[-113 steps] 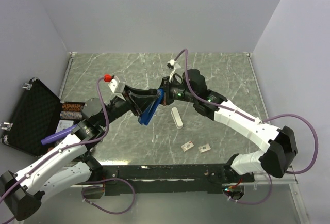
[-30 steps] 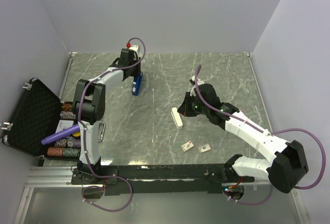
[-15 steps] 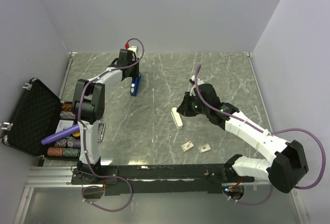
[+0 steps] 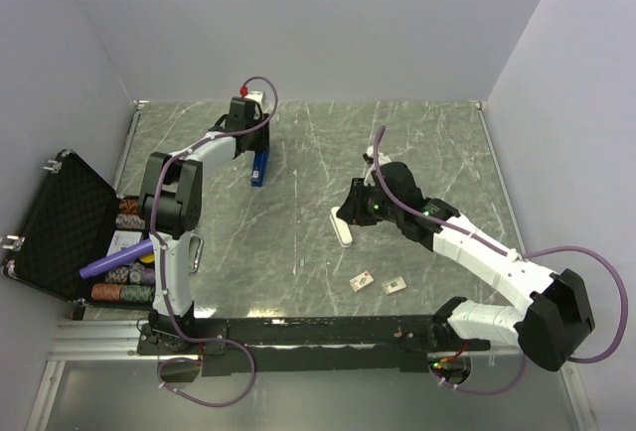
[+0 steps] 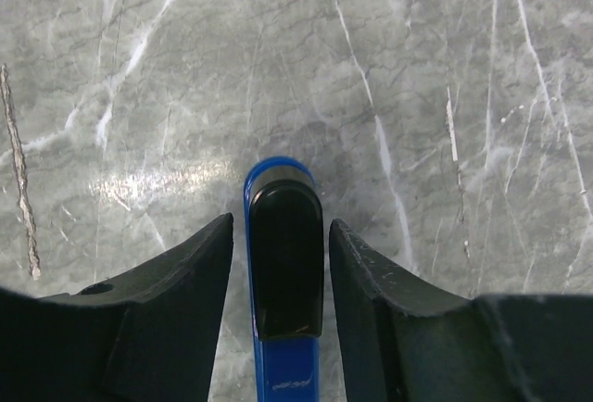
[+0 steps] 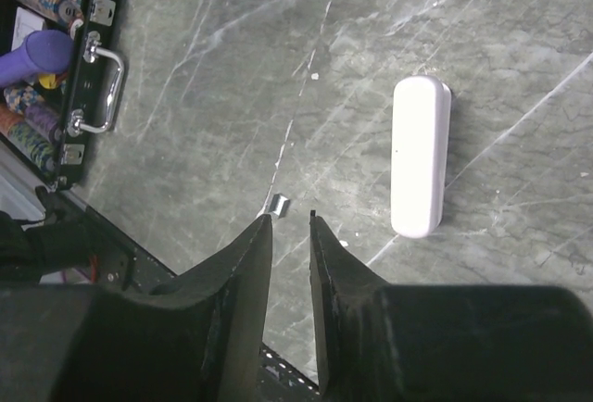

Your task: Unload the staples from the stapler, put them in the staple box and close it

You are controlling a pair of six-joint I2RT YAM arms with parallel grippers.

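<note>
The blue stapler (image 4: pixel 259 166) with its black end lies on the marble table at the far left. In the left wrist view the stapler (image 5: pixel 285 263) sits between my left gripper's (image 5: pixel 278 221) fingers, with a thin gap on each side, so the gripper (image 4: pixel 254 148) is open around it. The staples (image 6: pixel 279 205), a tiny silvery strip, lie on the table just beyond one fingertip of my right gripper (image 6: pixel 290 217). Its jaws are narrowly apart and hold nothing. In the top view the right gripper (image 4: pixel 350 211) hovers mid-table.
A white rounded oblong bar (image 4: pixel 342 227) lies just beside the right gripper, and it shows in the right wrist view (image 6: pixel 420 157). Two small whitish cards (image 4: pixel 361 280) (image 4: pixel 395 285) lie nearer the front. An open black case (image 4: pixel 60 222) with poker chips and a purple object (image 4: pixel 109 260) stands at the left edge.
Earlier both grippers met at the stapler mid-table. The left arm has since taken it to the far left. Over the last second the stapler shifted slightly left, and the right gripper edged left.
</note>
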